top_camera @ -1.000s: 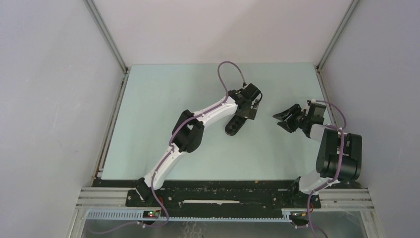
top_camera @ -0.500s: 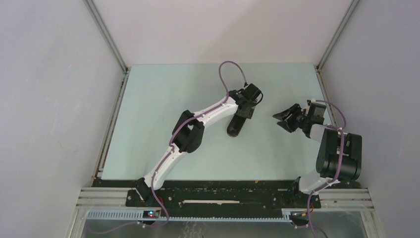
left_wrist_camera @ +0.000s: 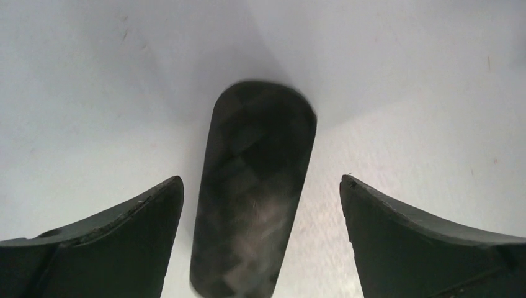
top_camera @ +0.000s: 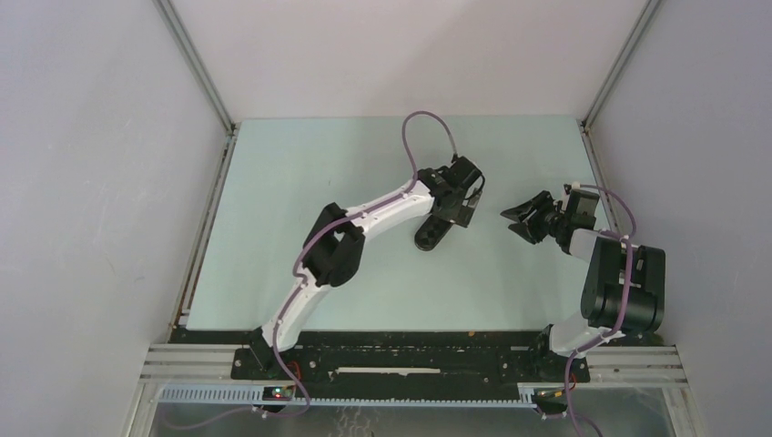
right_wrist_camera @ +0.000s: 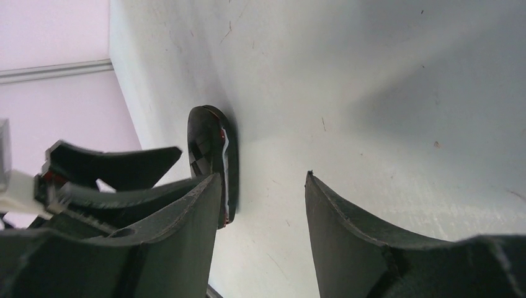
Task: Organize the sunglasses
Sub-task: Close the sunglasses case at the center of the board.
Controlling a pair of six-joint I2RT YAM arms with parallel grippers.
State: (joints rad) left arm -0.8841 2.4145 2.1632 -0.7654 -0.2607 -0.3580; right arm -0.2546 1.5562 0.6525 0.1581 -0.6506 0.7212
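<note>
My left gripper (left_wrist_camera: 261, 180) is spread wide with nothing pinched. Its two dark fingers (left_wrist_camera: 124, 236) stand either side of a black oblong case (left_wrist_camera: 254, 205) without touching it. In the left wrist view the case lies shut on the table below them, with its rounded end pointing away from the camera. Its top has a faint chequered sheen and I can read no writing on it. From above, that claw hangs over the far end of the case, near the middle of the pale green table (top_camera: 300, 182). My right gripper (right_wrist_camera: 263, 176) is part open and pinches nothing, with only bare tabletop between its jaws. It hovers to the right of the case, well apart from it, with its tips aimed toward it. In its wrist view I see the case edge-on, with a thin red and pale line along the seam (right_wrist_camera: 226, 155). I cannot tell where the sunglasses are, as no view shows them. A purple cable (top_camera: 428, 127) loops over the left arm's wrist.
</note>
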